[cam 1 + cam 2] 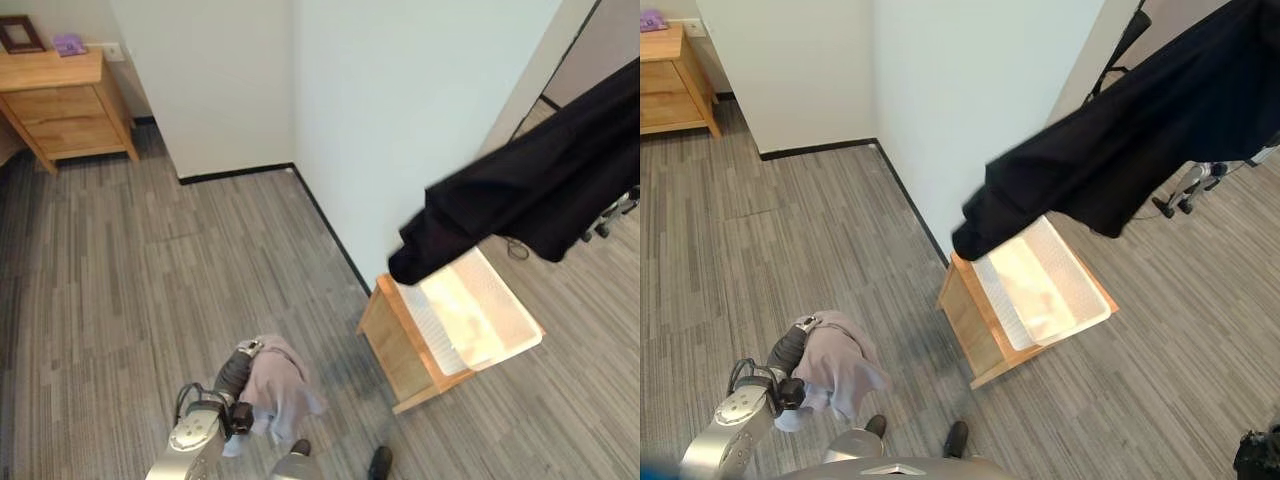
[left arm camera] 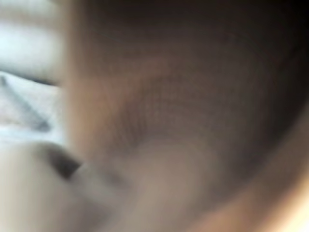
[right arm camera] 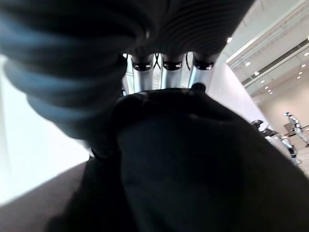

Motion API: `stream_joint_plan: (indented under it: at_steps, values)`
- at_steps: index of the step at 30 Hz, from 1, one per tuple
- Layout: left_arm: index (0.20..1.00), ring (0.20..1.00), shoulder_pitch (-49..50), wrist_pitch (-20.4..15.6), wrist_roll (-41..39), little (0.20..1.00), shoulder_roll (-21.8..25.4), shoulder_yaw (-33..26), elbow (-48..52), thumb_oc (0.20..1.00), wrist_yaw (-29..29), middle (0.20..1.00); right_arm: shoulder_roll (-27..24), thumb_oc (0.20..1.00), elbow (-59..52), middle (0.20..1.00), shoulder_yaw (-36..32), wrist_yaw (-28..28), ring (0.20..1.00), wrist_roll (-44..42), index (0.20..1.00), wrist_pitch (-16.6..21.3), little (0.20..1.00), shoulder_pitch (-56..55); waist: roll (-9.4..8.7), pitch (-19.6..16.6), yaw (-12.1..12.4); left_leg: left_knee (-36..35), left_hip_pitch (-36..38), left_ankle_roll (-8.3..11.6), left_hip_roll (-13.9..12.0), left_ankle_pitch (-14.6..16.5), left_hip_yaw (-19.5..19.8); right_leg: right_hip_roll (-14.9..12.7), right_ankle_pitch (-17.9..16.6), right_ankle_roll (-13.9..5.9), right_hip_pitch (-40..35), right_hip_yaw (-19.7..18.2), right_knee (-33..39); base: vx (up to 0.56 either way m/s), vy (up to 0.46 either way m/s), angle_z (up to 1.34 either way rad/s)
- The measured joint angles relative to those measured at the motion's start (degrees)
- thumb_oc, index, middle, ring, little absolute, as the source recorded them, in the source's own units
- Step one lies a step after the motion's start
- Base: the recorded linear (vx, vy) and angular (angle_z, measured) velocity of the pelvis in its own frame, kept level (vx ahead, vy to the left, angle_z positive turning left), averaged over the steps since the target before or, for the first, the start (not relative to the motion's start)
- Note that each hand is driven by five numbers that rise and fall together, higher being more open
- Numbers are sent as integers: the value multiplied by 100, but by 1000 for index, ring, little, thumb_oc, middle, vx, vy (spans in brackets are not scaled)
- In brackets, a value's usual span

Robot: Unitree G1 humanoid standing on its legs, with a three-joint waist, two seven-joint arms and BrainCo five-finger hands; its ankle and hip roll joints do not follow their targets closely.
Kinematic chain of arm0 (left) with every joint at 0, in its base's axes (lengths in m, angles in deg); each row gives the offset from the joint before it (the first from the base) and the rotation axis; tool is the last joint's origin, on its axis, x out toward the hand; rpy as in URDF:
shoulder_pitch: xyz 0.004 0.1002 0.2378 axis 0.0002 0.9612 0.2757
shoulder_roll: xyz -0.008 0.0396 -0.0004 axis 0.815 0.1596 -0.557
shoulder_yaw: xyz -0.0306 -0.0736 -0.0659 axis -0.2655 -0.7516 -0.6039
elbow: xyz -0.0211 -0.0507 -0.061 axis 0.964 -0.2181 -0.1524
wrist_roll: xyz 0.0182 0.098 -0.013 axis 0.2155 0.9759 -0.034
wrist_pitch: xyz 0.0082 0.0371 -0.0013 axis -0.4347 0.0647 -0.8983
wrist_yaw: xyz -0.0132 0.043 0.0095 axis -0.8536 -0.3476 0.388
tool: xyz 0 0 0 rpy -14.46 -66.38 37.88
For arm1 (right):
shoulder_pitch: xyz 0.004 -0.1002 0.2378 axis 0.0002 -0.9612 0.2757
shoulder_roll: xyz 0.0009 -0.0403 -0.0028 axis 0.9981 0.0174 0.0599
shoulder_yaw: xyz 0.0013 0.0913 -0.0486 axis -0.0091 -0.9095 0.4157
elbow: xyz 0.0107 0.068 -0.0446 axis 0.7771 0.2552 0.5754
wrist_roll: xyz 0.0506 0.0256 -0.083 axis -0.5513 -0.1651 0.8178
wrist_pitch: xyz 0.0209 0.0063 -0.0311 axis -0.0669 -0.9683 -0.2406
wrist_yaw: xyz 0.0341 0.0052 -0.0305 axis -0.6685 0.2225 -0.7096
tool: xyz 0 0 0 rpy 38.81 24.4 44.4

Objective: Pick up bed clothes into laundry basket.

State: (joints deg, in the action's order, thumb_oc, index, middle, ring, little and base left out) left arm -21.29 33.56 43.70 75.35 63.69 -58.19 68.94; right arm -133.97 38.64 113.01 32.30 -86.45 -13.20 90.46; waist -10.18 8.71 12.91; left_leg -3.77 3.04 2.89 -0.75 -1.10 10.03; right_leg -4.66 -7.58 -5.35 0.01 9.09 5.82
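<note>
- Left hand [image 1: 243, 362] low at the robot's left side, above the grey plank floor [image 1: 120, 270]; a pale pinkish-grey garment [image 1: 277, 390] is draped over it and hangs down off it.
- Left fingers are buried under that cloth, so I cannot tell how far they are curled; the left wrist view is just pale fabric pressed up close.
- Right hand [image 3: 164, 63] is raised high at the right, fingers curled over the top edge of a black garment [image 1: 1140, 130], clamped on it.
- The black garment hangs long and slanted in the air, its lower end [image 1: 420, 255] dangling just above the laundry basket [image 1: 405, 350].
- Laundry basket is white plastic, on top of a wooden stand on the floor against the white wall corner [image 1: 330, 120]; basket looks pale inside, contents unclear.
- Neither garment is in the basket.
- Wooden bedside cabinet [image 1: 65, 105] stands far back left, with a dark picture frame [image 1: 20, 35] and a small purple item [image 1: 69, 44] on top.
</note>
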Motion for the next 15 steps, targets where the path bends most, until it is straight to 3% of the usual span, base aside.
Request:
stream_joint_plan:
  at_steps: [7, 15]
  values:
    - [200, 200, 91, -96, -4, 200, -9, -79, -274, 200, 166, 200, 369, 200, -376, 200, 70, 10, 200, 916, 200, -14, 200, -180, -51, 17, 23, 9, -86, 23, -3, -21, 4, 14, -12, 12, 88, 0, 0, -15, 3, 0]
    - [200, 200, 71, -101, 1, 200, -34, -60, -454, 200, 220, 200, 411, 200, -2393, 200, -325, 143, 200, 1267, 200, 198, 200, -1080, -131, 67, -18, 4, -161, 32, -18, -15, -71, 46, -23, 22, 204, -55, -1, -20, 5, -5]
